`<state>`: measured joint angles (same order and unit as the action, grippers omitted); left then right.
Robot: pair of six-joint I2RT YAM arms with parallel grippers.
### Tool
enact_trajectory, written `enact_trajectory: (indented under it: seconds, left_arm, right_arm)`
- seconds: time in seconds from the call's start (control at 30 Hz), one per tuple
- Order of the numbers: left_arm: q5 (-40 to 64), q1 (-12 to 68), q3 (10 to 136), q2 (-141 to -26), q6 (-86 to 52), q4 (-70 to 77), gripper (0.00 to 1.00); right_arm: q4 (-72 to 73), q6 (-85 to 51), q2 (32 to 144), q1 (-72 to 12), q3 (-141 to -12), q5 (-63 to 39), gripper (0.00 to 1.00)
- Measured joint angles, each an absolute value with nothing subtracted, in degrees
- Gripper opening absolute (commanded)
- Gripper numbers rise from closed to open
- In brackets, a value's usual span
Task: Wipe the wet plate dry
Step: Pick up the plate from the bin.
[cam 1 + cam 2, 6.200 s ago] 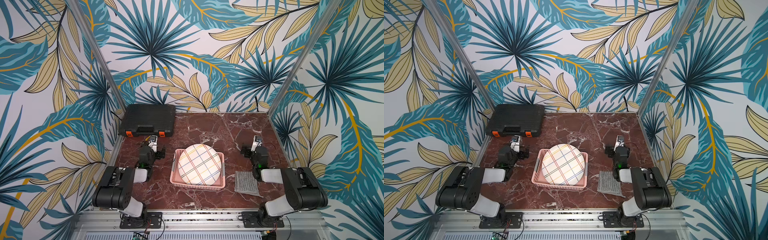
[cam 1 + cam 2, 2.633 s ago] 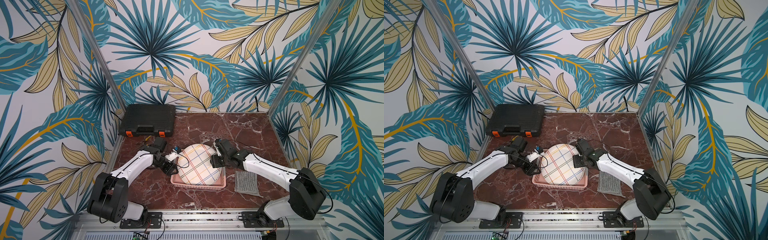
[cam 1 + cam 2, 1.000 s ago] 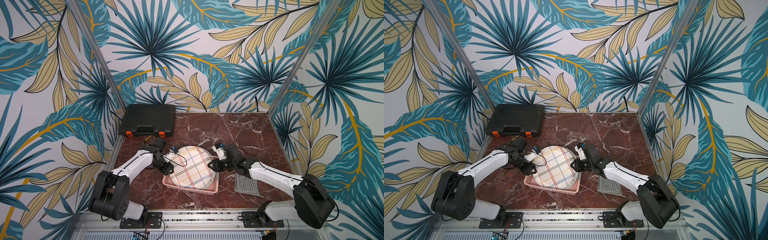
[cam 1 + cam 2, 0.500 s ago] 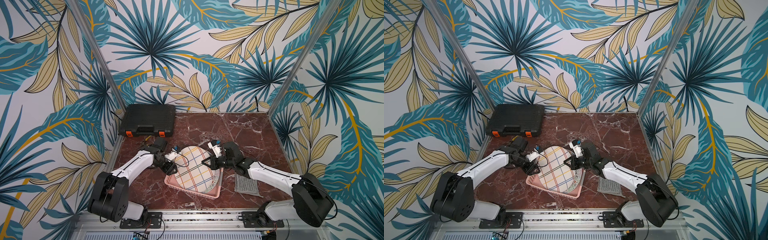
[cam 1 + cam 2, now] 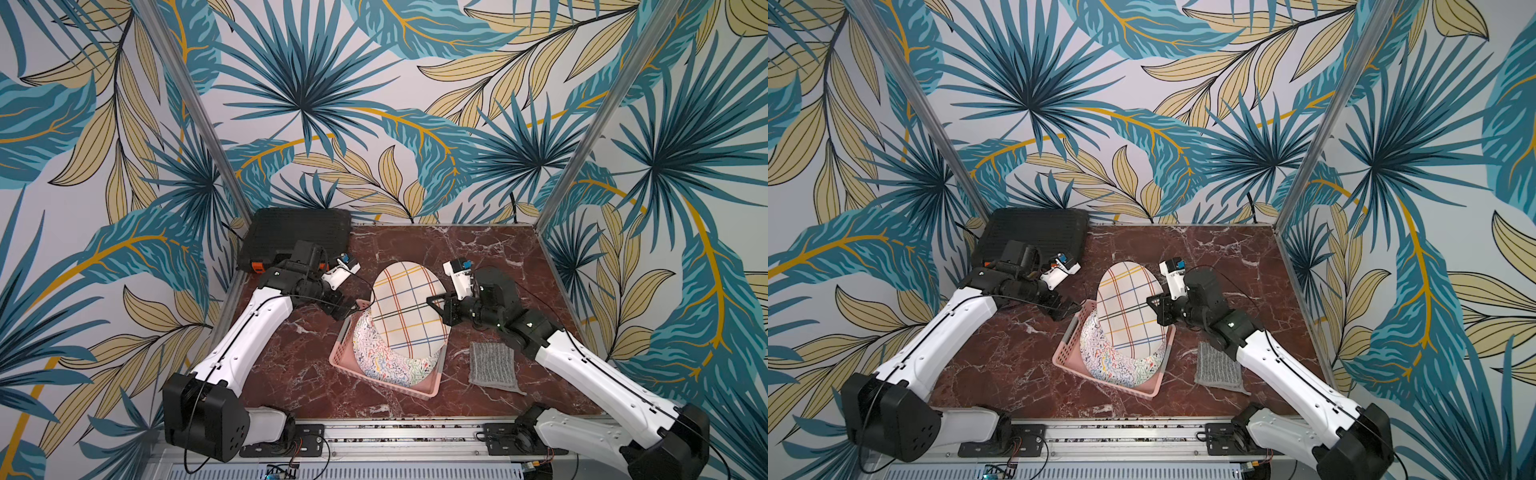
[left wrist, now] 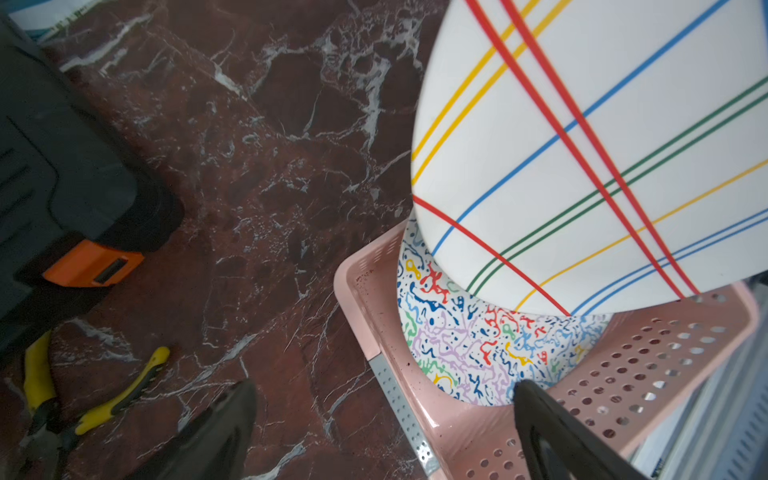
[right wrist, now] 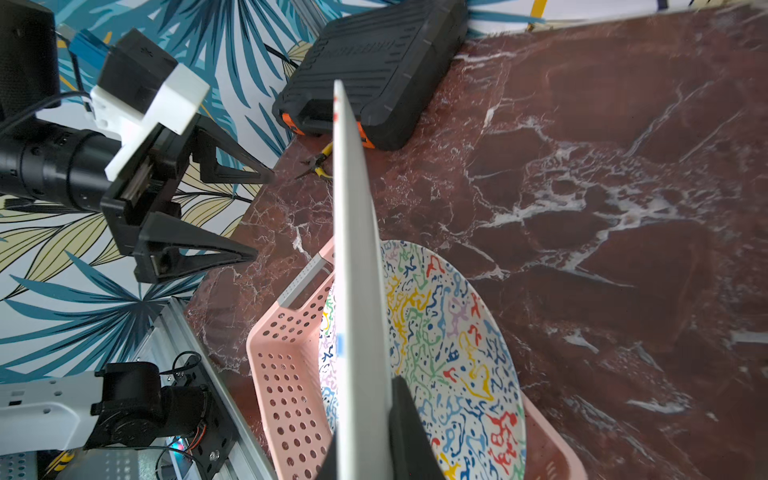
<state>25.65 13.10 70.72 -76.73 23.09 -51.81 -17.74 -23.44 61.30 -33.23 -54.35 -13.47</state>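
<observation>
1. At the striped plate's right rim, the right gripper is pressed together on the edge, one finger on each face. It holds the striped plate tilted above the pink basket.
2. Left of that plate, the left gripper has its jaws spread wide and empty, clear of the rim, by the basket's far left corner.
3. The step in hand looks like lifting the plate out for wiping. A one-edge pinch on wet glaze may slip, so it calls for a deep grip, a slow rise clear of the basket wall, and the plate's face kept reachable.
4. Right of the basket, the grey cloth lies flat on the marble table, not yet picked up. The free left gripper seems the likelier one to fetch it.
5. Inside the basket a squiggle-patterned plate lies slanted. Whether the lifted plate touches it is unclear.
6. Far left, a black tool case sits shut, contents hidden, with pliers beside it.
</observation>
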Motion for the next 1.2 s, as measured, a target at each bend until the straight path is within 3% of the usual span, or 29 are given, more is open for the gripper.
enact_trajectory:
  seconds: [0.3, 0.47, 0.6, 0.77, 0.93, 1.03, 1.1, 1.2]
  left_arm:
    - [47.0, 11.9, 74.52, -76.86, 26.7, -60.4, 1.0]
    - [52.9, 12.14, 74.52, -76.86, 26.72, -60.97, 1.0]
    - [56.05, 12.53, 74.52, -76.84, 26.44, -60.88, 0.94]
    - [59.83, 13.5, 74.67, -76.84, 26.44, -61.28, 0.72]
    - [62.54, 13.39, 74.91, -76.84, 26.24, -62.02, 0.36]
    - [65.73, 12.62, 75.07, -76.84, 24.77, -62.81, 0.0]
    - [69.38, 12.58, 75.09, -76.71, 24.01, -64.27, 0.0]
    - [70.17, 13.15, 75.16, -76.47, 23.31, -63.29, 0.0]
  right_arm:
    - [-19.46, -23.51, 55.4, -30.72, -56.49, -21.65, 0.0]
    - [-16.16, -25.39, 55.27, -30.74, -55.72, -28.67, 0.0]
    - [-11.77, -27.64, 55.37, -30.74, -54.89, -32.67, 0.0]
    - [-7.42, -29.63, 57.71, -30.74, -54.59, -35.22, 0.0]
    - [-4.95, -30.22, 59.72, -30.79, -54.19, -36.77, 0.0]
    - [-4.62, -27.73, 59.31, -30.5, -54.22, -37.12, 0.0]
    - [-4.69, -25.15, 58.76, -29.74, -54.39, -37.8, 0.12]
    - [-8.19, -24.58, 58.08, -30.13, -55.53, -32.16, 0.49]
